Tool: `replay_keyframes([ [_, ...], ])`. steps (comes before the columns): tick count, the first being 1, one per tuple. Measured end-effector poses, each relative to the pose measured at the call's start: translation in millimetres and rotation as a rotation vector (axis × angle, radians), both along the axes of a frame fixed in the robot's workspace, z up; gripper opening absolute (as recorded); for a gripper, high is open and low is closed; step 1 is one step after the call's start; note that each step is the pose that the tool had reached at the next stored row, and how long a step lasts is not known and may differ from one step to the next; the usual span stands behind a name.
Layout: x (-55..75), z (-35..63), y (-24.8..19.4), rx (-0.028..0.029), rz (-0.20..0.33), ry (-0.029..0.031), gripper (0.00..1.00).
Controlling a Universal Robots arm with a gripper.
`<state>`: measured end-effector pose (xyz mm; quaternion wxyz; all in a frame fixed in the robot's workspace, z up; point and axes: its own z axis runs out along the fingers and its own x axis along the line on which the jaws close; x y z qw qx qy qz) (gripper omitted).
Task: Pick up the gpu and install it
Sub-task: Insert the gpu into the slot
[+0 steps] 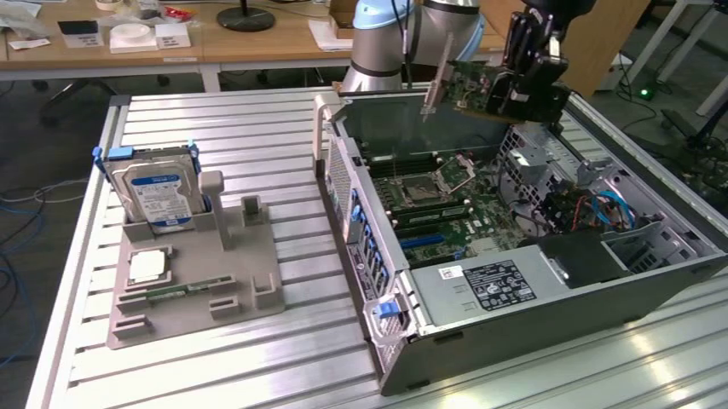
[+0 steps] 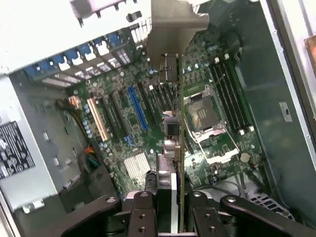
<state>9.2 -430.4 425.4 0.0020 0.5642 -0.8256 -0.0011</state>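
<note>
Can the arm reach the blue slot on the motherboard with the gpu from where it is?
Probably yes: the jaws hold the gpu above the open case, and the blue slot lies bare on the motherboard, nothing across it.

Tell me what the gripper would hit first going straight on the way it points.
Probably the motherboard: the gpu held in the gripper would reach it first, beside the CPU socket, though depth is unclear.

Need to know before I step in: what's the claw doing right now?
Claw: shut on the gpu, held above the open computer case.
</note>
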Motion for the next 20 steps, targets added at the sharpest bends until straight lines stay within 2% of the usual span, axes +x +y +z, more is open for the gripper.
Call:
replay_keyframes([
  [1, 0.1, -0.9, 0.1, 0.0003, 0.044, -0.0392, 0.28],
  [2, 0.1, -1.5, 0.0, 0.0011, 0.090, -0.0401, 0.28],
  [5, 0.1, -2.4, 0.0, 0.0024, 0.133, -0.0406, 0.28],
  [8, -0.1, -3.2, 0.0, 0.0151, 0.154, -0.0422, 0.28],
  [9, 0.0, -3.6, 0.1, 0.0169, 0.161, -0.0431, 0.28],
  [11, 0.1, -4.2, 0.0, 0.0173, 0.176, -0.0437, 0.28],
  [16, 0.1, -5.8, 0.0, 0.0193, 0.263, -0.0439, 0.28],
  [20, 0.1, -6.4, 0.0, 0.0203, 0.336, -0.0467, 0.28],
])
